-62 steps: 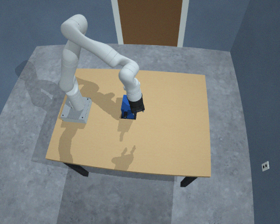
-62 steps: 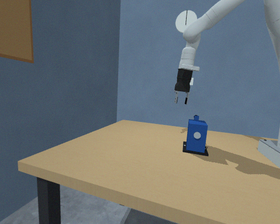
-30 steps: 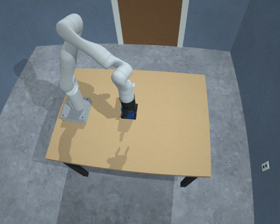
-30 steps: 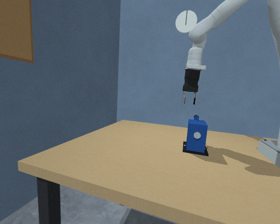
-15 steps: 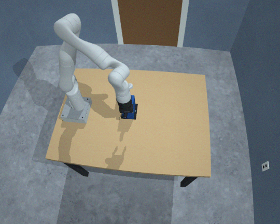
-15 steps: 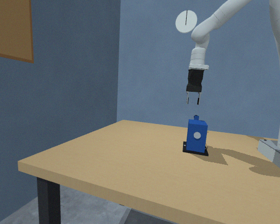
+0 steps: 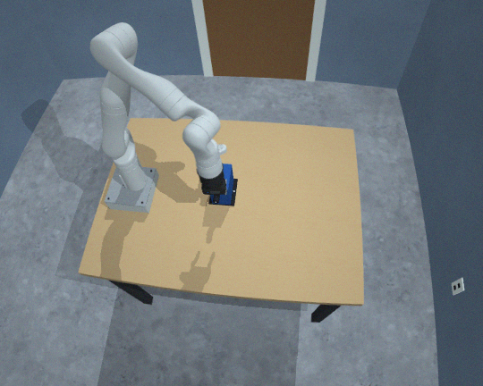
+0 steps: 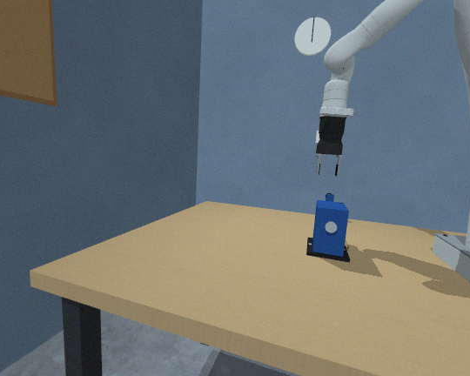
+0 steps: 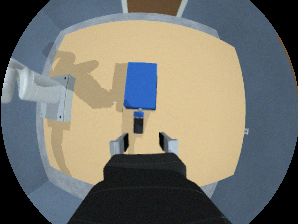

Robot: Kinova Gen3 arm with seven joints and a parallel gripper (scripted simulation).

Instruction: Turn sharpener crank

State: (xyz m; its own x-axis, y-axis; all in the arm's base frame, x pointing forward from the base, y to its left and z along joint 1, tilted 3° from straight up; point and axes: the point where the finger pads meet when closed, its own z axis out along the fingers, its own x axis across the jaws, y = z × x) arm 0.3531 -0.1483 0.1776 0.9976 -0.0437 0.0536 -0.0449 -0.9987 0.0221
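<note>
The sharpener (image 8: 330,229) is a blue box on a black base plate, upright near the middle of the tan table. It also shows in the overhead view (image 7: 225,188) and the wrist view (image 9: 141,86). Its crank knob (image 8: 329,197) sticks up just behind the top edge; in the wrist view the dark crank (image 9: 139,123) lies at the box's near end. My gripper (image 8: 327,170) is open and empty, pointing down. It hangs a short way above the crank knob. In the wrist view the crank sits between and just beyond my fingertips.
The arm's grey base (image 7: 131,192) is bolted to the table's left side. A brown door (image 7: 258,37) stands behind the table. The table's edges are far from the sharpener.
</note>
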